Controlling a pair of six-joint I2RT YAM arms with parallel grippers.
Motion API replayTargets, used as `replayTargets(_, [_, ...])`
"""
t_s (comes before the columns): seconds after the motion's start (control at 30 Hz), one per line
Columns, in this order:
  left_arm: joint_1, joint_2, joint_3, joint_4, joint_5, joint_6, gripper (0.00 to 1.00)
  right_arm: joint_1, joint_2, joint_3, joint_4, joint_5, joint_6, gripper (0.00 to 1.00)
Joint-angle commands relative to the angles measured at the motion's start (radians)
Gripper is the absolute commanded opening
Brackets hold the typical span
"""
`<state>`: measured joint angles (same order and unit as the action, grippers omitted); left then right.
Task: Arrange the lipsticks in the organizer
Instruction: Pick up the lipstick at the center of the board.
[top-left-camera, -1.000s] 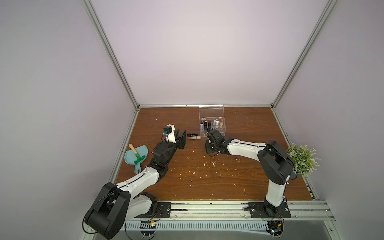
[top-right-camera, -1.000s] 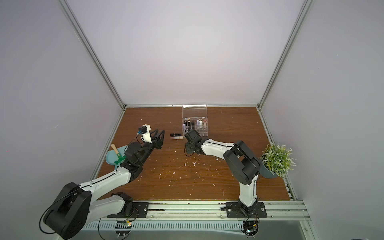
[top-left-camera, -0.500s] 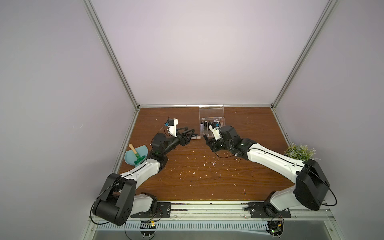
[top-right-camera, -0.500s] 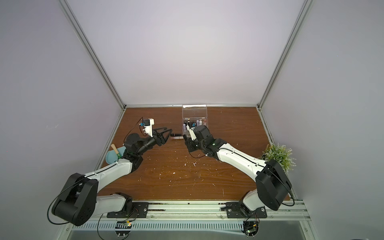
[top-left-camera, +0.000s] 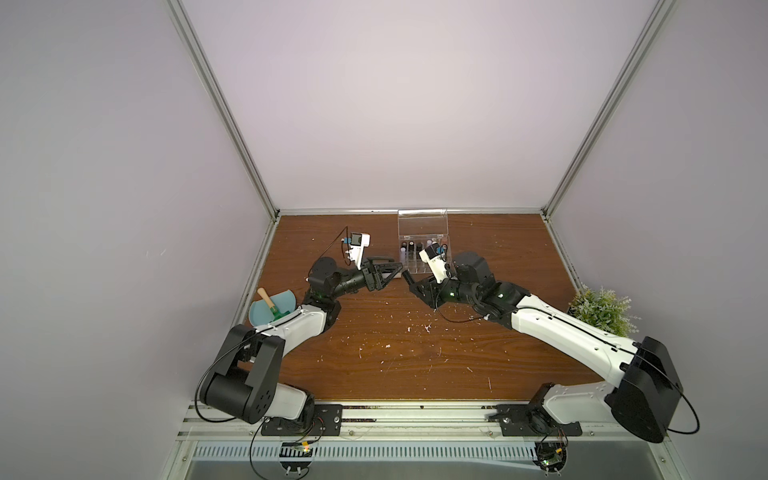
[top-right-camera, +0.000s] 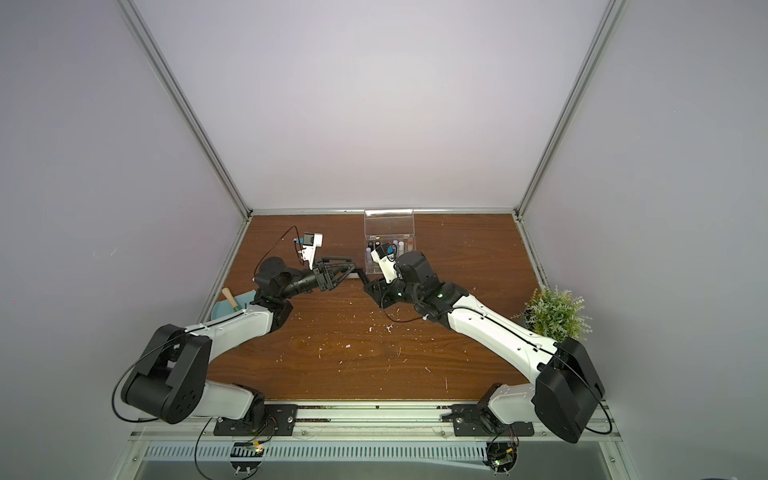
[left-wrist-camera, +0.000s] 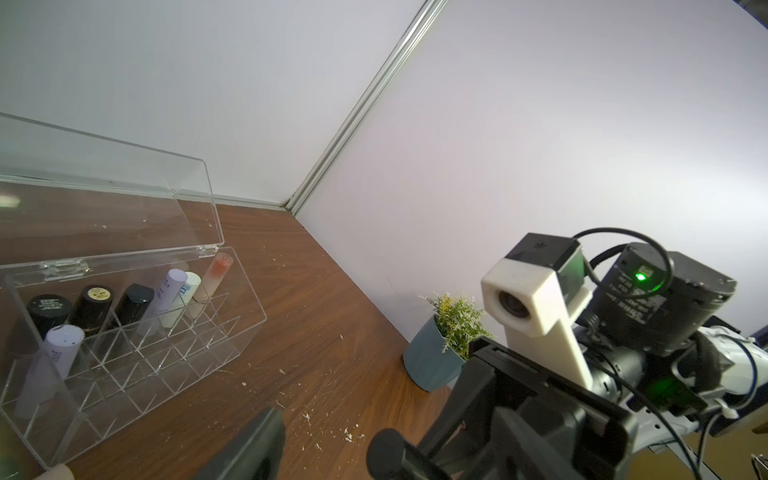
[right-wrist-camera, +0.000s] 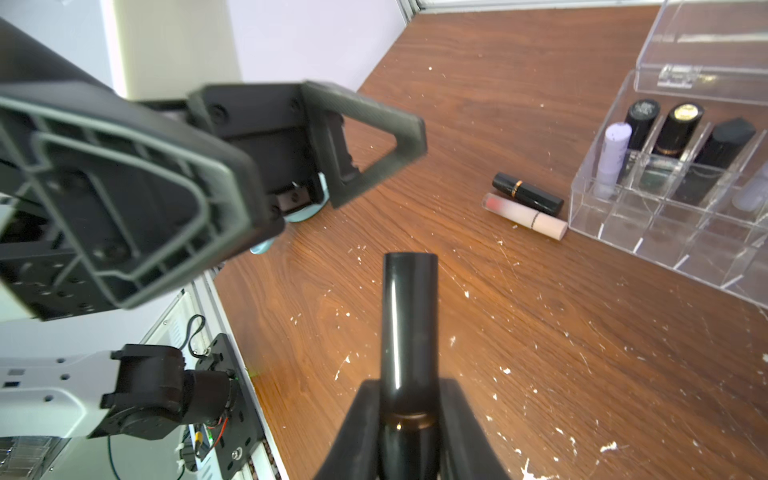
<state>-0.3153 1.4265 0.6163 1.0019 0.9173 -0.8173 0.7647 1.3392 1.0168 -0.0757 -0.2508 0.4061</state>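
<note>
The right gripper (right-wrist-camera: 409, 419) is closed tight on one end of a glossy black lipstick (right-wrist-camera: 409, 316), whose free end sticks out past the fingertips over the wooden tabletop (right-wrist-camera: 540, 353), off the front corner of the organizer (right-wrist-camera: 665, 245). Facing it, close but not touching, the left gripper (top-left-camera: 390, 270) has its jaws spread wide with nothing between them, beside the organizer's short side wall. Just beside that wall two loose tubes lie side by side on the tabletop: a black lipstick with a gold band (right-wrist-camera: 528, 193) and a peach-pink lipstick (right-wrist-camera: 524, 216). The organizer is clear acrylic, its lid (left-wrist-camera: 104, 187) standing open. In its row nearest the hinge stand three black lipsticks (left-wrist-camera: 93, 307), a pale lilac tube (left-wrist-camera: 168, 291), a white tube (left-wrist-camera: 189, 291) and a pink tube (left-wrist-camera: 212, 278); one more lilac lipstick (left-wrist-camera: 58, 353) leans in the end compartment of the next row. Well apart from the organizer, a teal dustpan (top-left-camera: 259, 318) lies past the left arm and a potted plant (top-left-camera: 600, 307) stands past the right arm.
</note>
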Motion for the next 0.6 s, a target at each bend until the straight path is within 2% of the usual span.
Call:
replayTargets(0.0, [-0.037, 0.009, 0.044, 0.049, 0.089, -0.029, 0.79, 0.005, -0.039, 0.002, 0.047, -0.035, 0.01, 0.22])
replayTargets(0.17, [-0.044, 0.034, 0.054, 0.05, 0.1, -0.035, 0.74, 0.004, -0.071, -0.006, 0.06, -0.042, 0.018, 0.21])
replayTargets(0.47, [-0.08, 0.058, 0.068, 0.061, 0.141, -0.036, 0.51, 0.005, -0.09, -0.012, 0.073, -0.034, 0.019, 0.2])
replayTargets(0.57, [-0.08, 0.057, 0.068, 0.081, 0.143, -0.051, 0.46, 0.005, -0.088, -0.015, 0.074, -0.034, 0.019, 0.2])
